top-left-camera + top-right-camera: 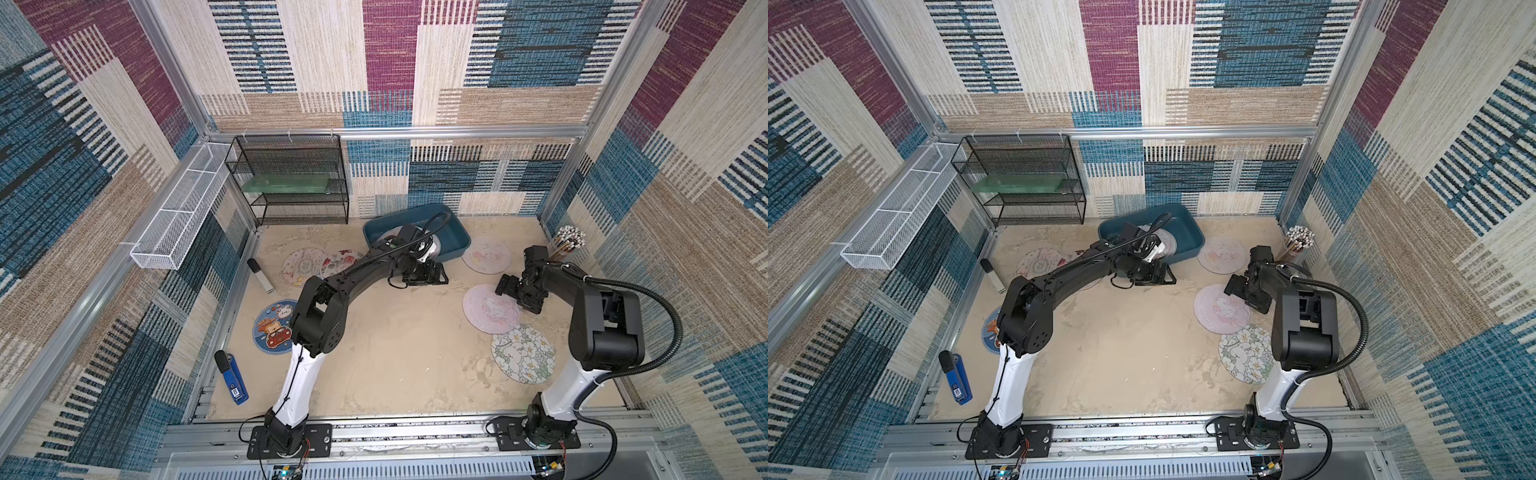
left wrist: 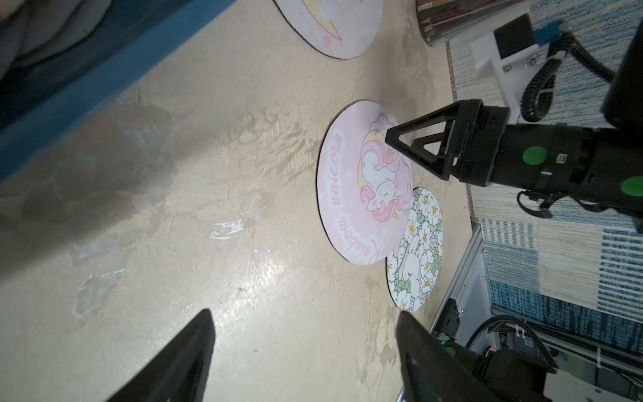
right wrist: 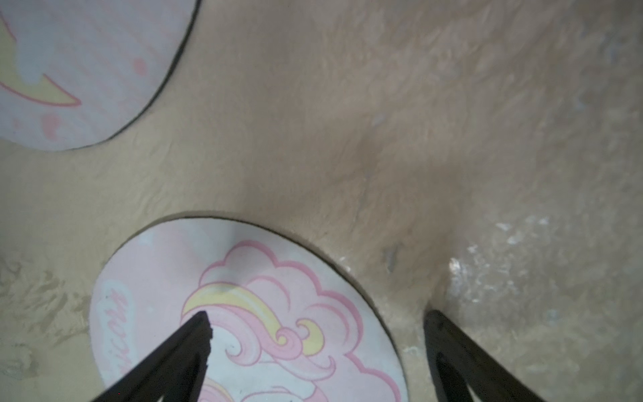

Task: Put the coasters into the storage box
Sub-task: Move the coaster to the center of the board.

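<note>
Jaws spread wide and empty, the right gripper (image 3: pixel 316 316) hangs low over the rim of a round pink unicorn-printed coaster (image 3: pixel 278 278) lying flat on the beige tabletop (image 3: pixel 417 139), while the left gripper (image 2: pixel 305 314), somewhat less wide and also empty, hovers beside the shallow teal-blue plastic storage box (image 1: pixel 451 232).

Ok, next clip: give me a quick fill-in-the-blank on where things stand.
The right gripper hangs open above the pink coaster, whose print shows a ____.
The left gripper, beside the storage box, holds ____.
The pink coaster partly covers a second coaster printed with white ____.
Missing: unicorn; nothing; flowers.
</note>
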Controlling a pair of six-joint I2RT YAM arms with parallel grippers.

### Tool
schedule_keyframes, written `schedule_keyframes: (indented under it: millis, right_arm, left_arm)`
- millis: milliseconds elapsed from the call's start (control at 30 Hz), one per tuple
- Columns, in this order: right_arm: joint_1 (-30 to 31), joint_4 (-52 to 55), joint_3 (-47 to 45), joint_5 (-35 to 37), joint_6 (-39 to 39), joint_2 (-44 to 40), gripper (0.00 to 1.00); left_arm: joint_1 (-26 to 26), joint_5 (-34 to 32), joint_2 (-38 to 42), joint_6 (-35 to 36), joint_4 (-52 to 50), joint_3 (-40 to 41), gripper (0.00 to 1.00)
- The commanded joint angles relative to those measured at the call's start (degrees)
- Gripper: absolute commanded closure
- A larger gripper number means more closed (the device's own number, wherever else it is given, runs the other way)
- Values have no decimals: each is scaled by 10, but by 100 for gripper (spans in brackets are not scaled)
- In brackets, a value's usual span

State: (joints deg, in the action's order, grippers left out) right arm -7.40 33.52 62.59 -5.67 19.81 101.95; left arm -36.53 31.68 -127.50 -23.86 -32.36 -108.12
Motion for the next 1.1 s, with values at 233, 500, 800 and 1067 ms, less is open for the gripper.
schedule_keyframes:
  millis: [233,500,800,1067]
  right_arm:
    - [67,31,-33,-141,-41,7,3]
    - [165,31,-20,-197,-35,24,3]
    - [119,44,-29,-194,-39,-22,3]
    - [112,84,-80,-211,-71,-59,5]
  left_arm:
    - [-4,-8,-11,8,-12,8,19]
    - [-4,-26,7,20,-23,48,19]
    - [-5,-35,30,28,-27,108,20]
    - [-10,-40,41,34,-31,152,23]
